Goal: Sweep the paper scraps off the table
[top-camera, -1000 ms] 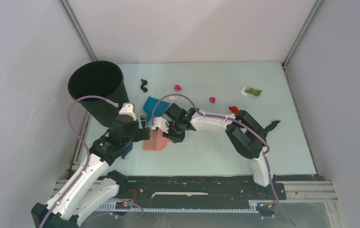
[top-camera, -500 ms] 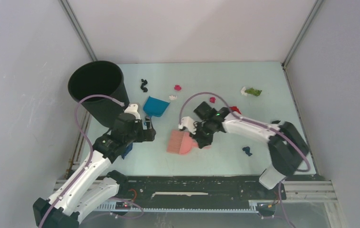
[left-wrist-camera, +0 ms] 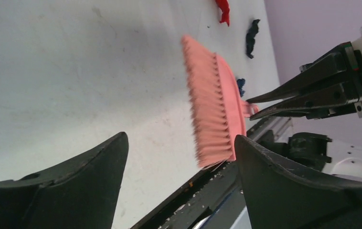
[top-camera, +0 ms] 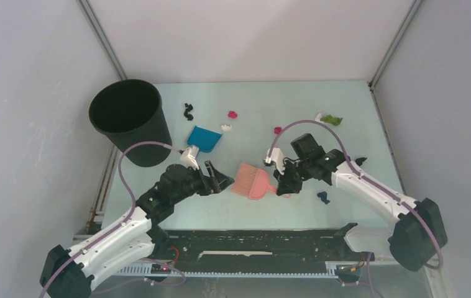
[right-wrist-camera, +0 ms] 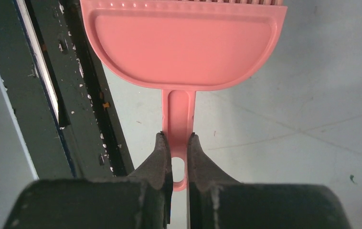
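My right gripper [top-camera: 282, 184] is shut on the handle of the pink brush [top-camera: 253, 182], with the bristles pointing left over the table [top-camera: 270, 99]. The right wrist view shows both fingers pinching the handle [right-wrist-camera: 178, 114]. My left gripper [top-camera: 218, 182] is open and empty, just left of the bristles [left-wrist-camera: 212, 109]. The blue dustpan [top-camera: 204, 139] lies behind it. Paper scraps lie around: a black one [top-camera: 188, 112], a pink one [top-camera: 232, 115], a white one [top-camera: 225, 128], a red one [top-camera: 278, 130], a green and white one [top-camera: 329, 118] and a dark blue one [top-camera: 324, 197].
A tall black bin [top-camera: 127, 121] stands at the far left corner. The black rail [top-camera: 251, 239] runs along the table's near edge. Grey-white walls enclose the other sides. Another black scrap [top-camera: 360, 161] lies near the right arm.
My right arm has carried the brush to the right, from beside the dustpan to the middle of the table. My left gripper has moved right, toward the bristles.
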Controlling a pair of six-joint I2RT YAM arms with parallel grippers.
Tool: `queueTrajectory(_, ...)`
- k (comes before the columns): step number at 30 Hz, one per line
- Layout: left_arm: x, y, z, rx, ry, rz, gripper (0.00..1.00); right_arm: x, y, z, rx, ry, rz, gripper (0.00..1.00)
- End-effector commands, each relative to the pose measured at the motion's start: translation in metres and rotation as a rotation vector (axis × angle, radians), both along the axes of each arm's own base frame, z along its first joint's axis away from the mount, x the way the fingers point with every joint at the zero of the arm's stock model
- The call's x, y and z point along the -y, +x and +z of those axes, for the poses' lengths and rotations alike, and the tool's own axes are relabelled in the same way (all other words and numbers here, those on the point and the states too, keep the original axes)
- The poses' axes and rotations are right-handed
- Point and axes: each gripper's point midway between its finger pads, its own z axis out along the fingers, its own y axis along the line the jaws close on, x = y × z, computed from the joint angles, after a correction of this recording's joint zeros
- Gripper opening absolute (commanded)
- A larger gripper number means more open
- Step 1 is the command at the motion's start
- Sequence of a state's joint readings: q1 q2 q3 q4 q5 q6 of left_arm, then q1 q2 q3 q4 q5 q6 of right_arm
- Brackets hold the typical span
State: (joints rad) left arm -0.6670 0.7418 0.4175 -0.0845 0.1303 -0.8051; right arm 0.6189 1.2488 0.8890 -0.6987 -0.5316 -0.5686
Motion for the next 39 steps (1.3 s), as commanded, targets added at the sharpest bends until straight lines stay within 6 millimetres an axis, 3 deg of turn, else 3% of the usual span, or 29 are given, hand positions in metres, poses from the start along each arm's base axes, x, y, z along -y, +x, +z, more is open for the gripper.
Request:
queueTrajectory(1,0.023,-0.003,0.036,0.050,-0.263,-0.039,0.86,-0.002,0.000,0.024,0.035,0.129,-0.014,0.00)
queueTrajectory(7,0.055,-0.017,0.027,-0.017,-0.210,-0.177,0.82,0.002,0.002,0.019,0.047,0.142,-0.021,0.00)
queueTrajectory(15,0.091,-0.025,0.028,-0.089,-0.308,-0.291,0.68,0.000,0.004,0.016,0.045,0.145,-0.017,0.00)
queueTrajectory(19,0.101,-0.028,0.025,-0.123,-0.332,-0.326,0.45,0.001,0.004,0.014,0.052,0.144,-0.014,0.00)
queueTrajectory(25,0.102,-0.030,0.025,-0.112,-0.358,-0.339,0.02,0.001,0.004,0.010,0.047,0.140,-0.012,0.00)
queueTrajectory(28,0.097,-0.034,0.027,-0.067,-0.361,-0.348,0.00,-0.002,0.002,0.014,0.025,0.167,-0.016,0.00)
queueTrajectory(29,0.094,-0.035,0.029,-0.046,-0.364,-0.349,0.00,-0.003,0.001,0.018,0.008,0.195,-0.018,0.07)
queueTrajectory(32,0.085,-0.041,0.031,0.026,-0.361,-0.356,0.00,-0.004,-0.004,0.032,-0.069,0.289,-0.025,0.41)
queueTrajectory(34,0.078,-0.046,0.036,0.074,-0.367,-0.361,0.00,-0.004,-0.011,0.040,-0.126,0.344,-0.011,0.57)
queueTrajectory(36,0.071,-0.053,0.043,0.123,-0.384,-0.372,0.00,-0.005,-0.017,0.045,-0.179,0.382,-0.002,0.66)
queueTrajectory(39,0.061,-0.060,0.059,0.205,-0.421,-0.377,0.00,-0.009,-0.023,0.047,-0.247,0.413,0.019,0.70)
